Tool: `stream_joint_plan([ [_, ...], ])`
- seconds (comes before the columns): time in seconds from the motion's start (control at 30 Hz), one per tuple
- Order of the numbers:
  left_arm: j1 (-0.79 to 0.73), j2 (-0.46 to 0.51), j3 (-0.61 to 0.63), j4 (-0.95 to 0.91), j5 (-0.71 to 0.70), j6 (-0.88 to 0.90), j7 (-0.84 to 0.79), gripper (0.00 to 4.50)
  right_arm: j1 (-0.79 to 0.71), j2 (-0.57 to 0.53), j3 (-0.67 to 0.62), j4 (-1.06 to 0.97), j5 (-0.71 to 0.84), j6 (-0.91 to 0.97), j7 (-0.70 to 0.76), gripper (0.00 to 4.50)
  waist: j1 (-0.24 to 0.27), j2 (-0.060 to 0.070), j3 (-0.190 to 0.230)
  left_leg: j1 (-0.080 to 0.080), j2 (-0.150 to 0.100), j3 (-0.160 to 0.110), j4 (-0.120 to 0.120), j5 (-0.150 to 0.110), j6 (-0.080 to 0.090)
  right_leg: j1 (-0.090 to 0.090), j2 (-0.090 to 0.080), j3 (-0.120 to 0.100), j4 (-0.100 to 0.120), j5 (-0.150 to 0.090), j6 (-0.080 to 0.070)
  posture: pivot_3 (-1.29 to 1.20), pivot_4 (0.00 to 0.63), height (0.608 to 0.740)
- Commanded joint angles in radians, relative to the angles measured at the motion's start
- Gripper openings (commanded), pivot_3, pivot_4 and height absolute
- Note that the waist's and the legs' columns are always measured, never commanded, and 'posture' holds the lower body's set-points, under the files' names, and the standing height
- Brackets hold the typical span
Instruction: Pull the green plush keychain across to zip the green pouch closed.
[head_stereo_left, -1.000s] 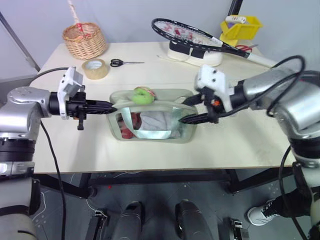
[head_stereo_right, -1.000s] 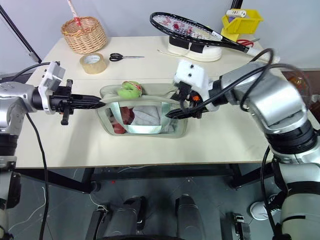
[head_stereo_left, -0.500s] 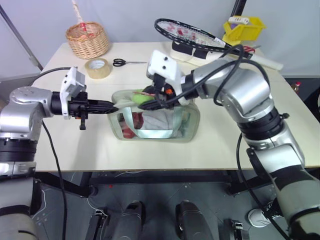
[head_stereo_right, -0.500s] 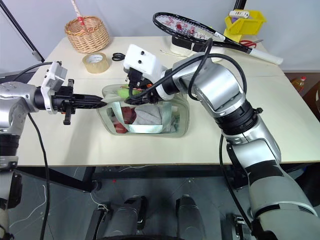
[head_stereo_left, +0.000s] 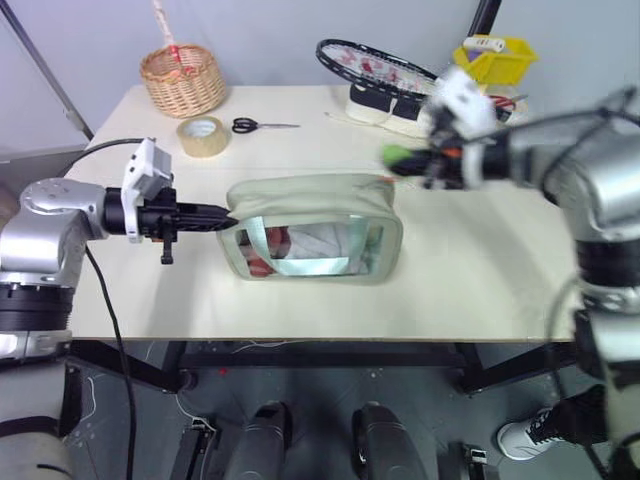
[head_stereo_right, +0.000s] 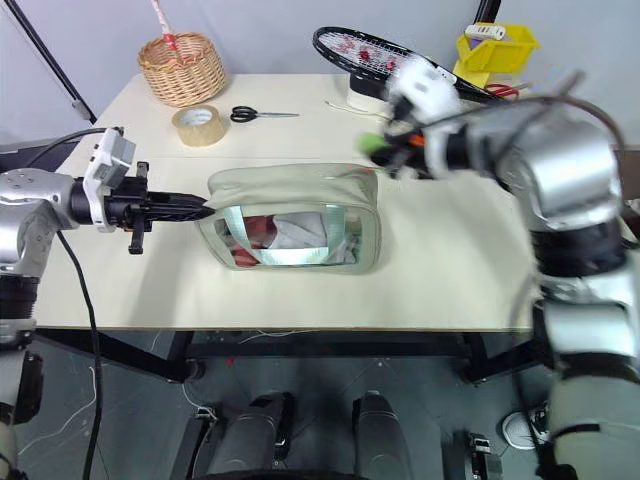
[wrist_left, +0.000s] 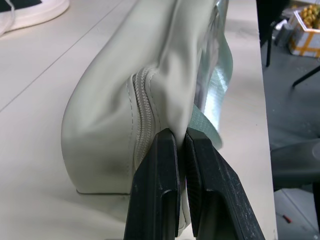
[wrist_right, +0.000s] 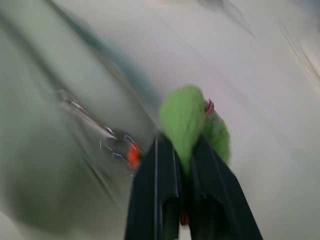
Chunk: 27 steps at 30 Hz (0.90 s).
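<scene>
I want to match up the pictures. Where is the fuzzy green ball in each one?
Left eye view: green plush keychain, past the green pouch's right end.
Right eye view: same spot.
Left wrist view: I can't find it.
Right wrist view: pinched between the right gripper's fingers.
Shared landmark: the pouch.

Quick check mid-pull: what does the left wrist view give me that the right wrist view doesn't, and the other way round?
Left wrist view only: the left gripper, jaws pinched shut on the end of the green pouch beside its zipper seam.

Right wrist view only: the right gripper, jaws shut on the green plush keychain, with metal links and a red piece trailing from it.

Both: the pale tabletop and closed jaws holding something; the right wrist picture is motion-blurred.
</scene>
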Motion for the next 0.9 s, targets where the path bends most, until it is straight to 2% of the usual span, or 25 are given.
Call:
stream_joint_plan([
  [0.03, 0.02, 0.027, 0.0, -0.001, 0.018, 0.016, 0.01, 0.0, 0.083, -0.1, -0.072, -0.035, -0.061, -0.072, -0.026, 0.02, -0.017, 0.002, 0.0, 0.0, 0.001, 0.001, 0.0, 0.0, 0.0, 0.0, 0.0, 0.001, 0.001, 0.0, 0.0, 0.0, 0.15, 0.659],
  [0.13, 0.026, 0.032, 0.008, -0.004, 0.014, 0.026, 0.017, 0.0, 0.241, -0.175, -0.084, -0.064, -0.111, -0.116, -0.07, 0.02, -0.019, 0.004, 0.0, 0.0, 0.001, 0.001, -0.001, 0.0, 0.0, 0.0, 0.001, 0.001, 0.001, 0.0, 0.0, 0.0, 0.15, 0.659],
  [0.17, 0.027, 0.034, 0.009, -0.004, 0.012, 0.028, 0.019, 0.0, 0.295, -0.172, -0.09, -0.117, -0.09, -0.104, -0.07, 0.02, -0.017, 0.004, 0.0, 0.0, 0.001, 0.001, 0.0, 0.0, 0.0, 0.0, 0.001, 0.001, 0.001, 0.0, 0.0, 0.0, 0.15, 0.659],
  [0.23, 0.027, 0.037, 0.009, -0.007, 0.003, 0.037, 0.023, 0.0, 0.345, -0.094, -0.076, -0.242, -0.025, -0.053, -0.088, 0.02, -0.016, 0.003, -0.001, 0.0, 0.001, 0.0, 0.0, 0.0, 0.0, 0.001, 0.0, 0.0, 0.0, 0.0, 0.0, 0.0, 0.15, 0.659],
  [0.37, 0.015, 0.035, 0.005, 0.0, -0.002, 0.037, 0.031, 0.0, 0.344, 0.069, 0.005, -0.353, -0.004, 0.01, -0.158, 0.02, -0.025, 0.003, -0.001, 0.002, 0.002, 0.0, 0.0, 0.0, 0.0, 0.002, 0.001, 0.001, 0.0, 0.0, 0.0, 0.0, 0.15, 0.659],
  [0.5, 0.012, 0.038, 0.005, -0.003, -0.007, 0.042, 0.036, 0.0, 0.337, 0.157, 0.075, -0.362, -0.038, 0.026, -0.217, 0.02, -0.021, 0.003, -0.001, 0.002, 0.003, -0.001, 0.0, 0.0, 0.0, 0.001, 0.002, 0.0, 0.001, 0.0, 0.0, 0.0, 0.15, 0.659],
  [0.6, 0.012, 0.04, 0.008, -0.005, -0.007, 0.043, 0.039, 0.0, 0.349, 0.165, 0.128, -0.384, -0.053, 0.018, -0.217, 0.02, -0.019, 0.003, -0.001, 0.002, 0.003, -0.001, 0.0, 0.0, 0.0, 0.002, 0.002, 0.0, 0.001, 0.0, 0.0, 0.0, 0.15, 0.659],
  [0.73, 0.018, 0.04, 0.01, -0.011, -0.009, 0.043, 0.043, 0.0, 0.311, 0.154, 0.099, -0.347, -0.051, 0.017, -0.201, 0.02, -0.021, 0.003, -0.001, 0.002, 0.003, -0.001, 0.0, 0.0, 0.0, 0.002, 0.002, 0.0, 0.001, 0.0, 0.0, 0.0, 0.15, 0.659],
  [0.83, 0.019, 0.038, 0.012, -0.016, -0.012, 0.043, 0.049, 0.0, 0.252, 0.137, 0.061, -0.297, -0.044, 0.013, -0.179, 1.08, -0.02, 0.003, -0.001, 0.002, 0.003, -0.001, 0.0, 0.0, 0.0, 0.002, 0.002, 0.0, 0.001, 0.0, 0.0, 0.0, 0.15, 0.659],
  [0.9, 0.02, 0.035, 0.012, -0.021, -0.012, 0.043, 0.057, 0.0, 0.217, 0.13, 0.039, -0.27, -0.036, 0.017, -0.166, 2.13, -0.019, 0.003, -0.001, 0.002, 0.002, -0.001, 0.0, 0.0, 0.0, 0.001, 0.002, 0.0, 0.001, 0.0, 0.0, 0.0, 0.15, 0.659],
])
